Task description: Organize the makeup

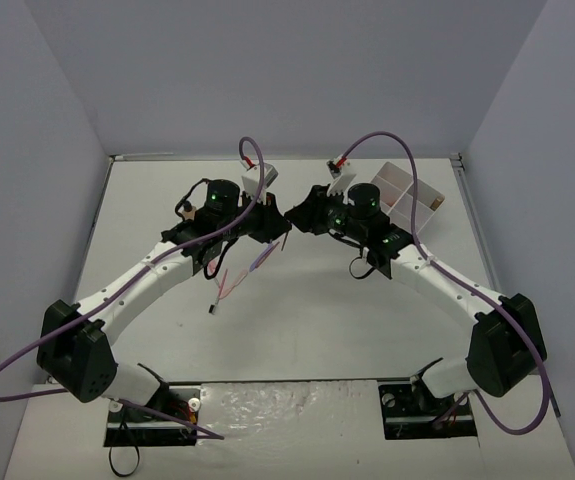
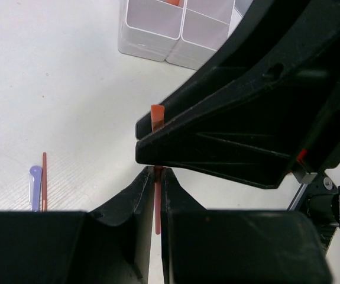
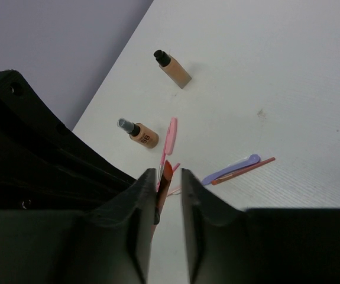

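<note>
A white compartment tray (image 1: 399, 172) with tall thin walls stands on a white table (image 1: 317, 330), which stretches away to the tray's left and towards the near edge. Just behind the tray rises a plain lavender-grey back wall (image 1: 297, 70) — a matching side wall (image 1: 537, 150) stands close on its right. Well nearer than the tray lies a glossy, crinkled patch (image 1: 287, 400).

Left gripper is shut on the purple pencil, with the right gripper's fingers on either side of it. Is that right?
Not quite. The pencil in the left gripper is orange, not purple, as the left wrist view shows; the purple pencil lies on the table. The rest holds: the left gripper is shut on it, and the right gripper has a finger on either side.
</note>
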